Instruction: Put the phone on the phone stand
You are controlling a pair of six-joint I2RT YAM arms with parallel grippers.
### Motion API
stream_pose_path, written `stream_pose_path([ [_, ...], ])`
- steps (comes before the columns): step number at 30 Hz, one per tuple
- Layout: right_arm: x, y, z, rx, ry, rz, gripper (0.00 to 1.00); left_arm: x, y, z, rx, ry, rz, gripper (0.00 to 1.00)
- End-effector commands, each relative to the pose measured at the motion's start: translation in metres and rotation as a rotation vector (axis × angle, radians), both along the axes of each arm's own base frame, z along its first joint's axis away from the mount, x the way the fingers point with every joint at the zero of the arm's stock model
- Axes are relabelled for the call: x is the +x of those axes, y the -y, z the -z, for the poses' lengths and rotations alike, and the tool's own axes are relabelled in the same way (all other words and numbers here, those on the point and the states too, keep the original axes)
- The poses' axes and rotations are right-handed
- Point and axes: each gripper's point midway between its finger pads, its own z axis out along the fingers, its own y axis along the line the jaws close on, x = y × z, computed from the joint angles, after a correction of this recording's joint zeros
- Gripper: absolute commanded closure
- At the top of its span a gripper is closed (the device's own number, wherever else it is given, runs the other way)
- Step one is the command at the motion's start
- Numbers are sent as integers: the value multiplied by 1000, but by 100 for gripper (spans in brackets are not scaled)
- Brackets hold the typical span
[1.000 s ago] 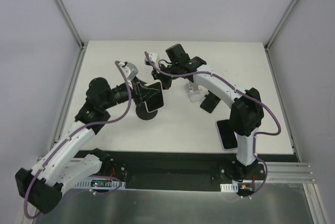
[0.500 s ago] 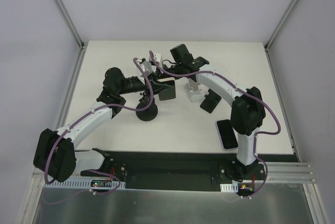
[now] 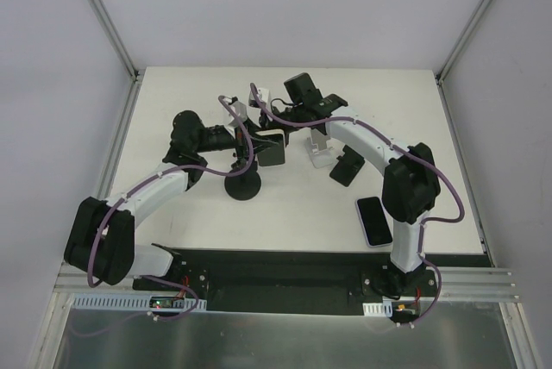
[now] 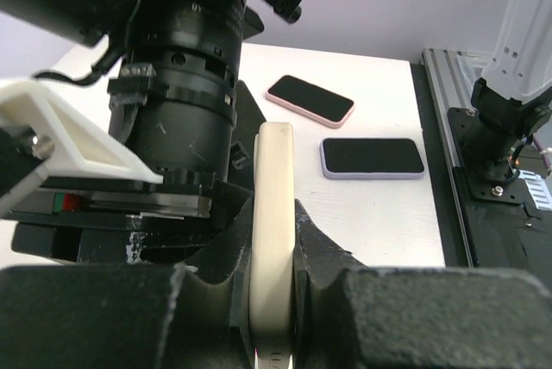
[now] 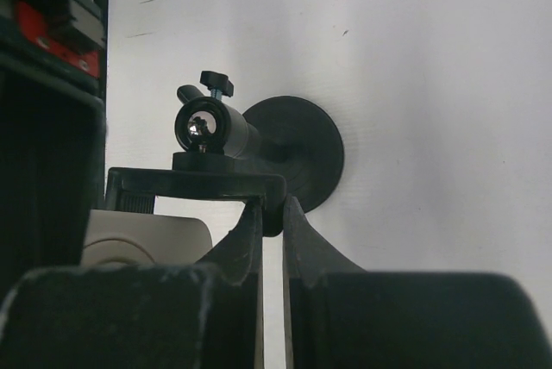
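Note:
The phone [image 4: 274, 162] has a cream case and stands edge-on between the fingers of my left gripper [image 4: 273, 224], which is shut on it. From above, the phone [image 3: 272, 149] hangs over the middle of the table, just above and right of the phone stand's round black base [image 3: 244, 186]. The phone stand [image 5: 304, 150] is black with a ball joint and a flat cradle bar. My right gripper [image 5: 272, 210] is shut on the end of that bar. A corner of the phone [image 5: 147, 238] shows just under the bar.
A white stand [image 3: 321, 152] sits right of centre with a black stand [image 3: 348, 168] beside it. A lavender phone [image 3: 373, 220] lies near the right arm's base. Both spare phones, pink-cased [image 4: 310, 100] and lavender [image 4: 373, 157], lie flat behind the held phone.
My left arm has swung to the right, carrying the phone from beside the stand's base to the cradle bar. The right gripper has stayed on the stand.

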Motion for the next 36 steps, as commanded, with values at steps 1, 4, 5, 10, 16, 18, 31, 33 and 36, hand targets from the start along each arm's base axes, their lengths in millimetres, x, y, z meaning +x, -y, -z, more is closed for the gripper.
stream_pose_path([
  [1,-7,3,-33,63,46,-18,100,-5,-3,-18,-31,94,46,100],
  [4,-2,4,-34,68,49,6,100,-6,-11,-11,-15,64,8,100],
  [5,-1,4,-36,78,55,9,100,-6,-13,-1,9,21,-2,100],
  [10,1,4,-39,91,61,38,100,-6,-26,8,38,-10,-70,100],
  [16,23,8,-38,107,67,245,100,14,-57,20,126,-173,-431,100],
  [18,30,0,-49,180,53,341,100,13,-67,28,215,-125,-540,100],
  [31,25,47,-68,326,170,1104,100,38,-182,76,239,-72,-1435,100],
  [33,11,38,-69,317,190,1119,100,45,-181,83,261,-83,-1462,100],
  [36,3,43,-70,346,172,1207,100,55,-178,78,213,-81,-1521,100],
])
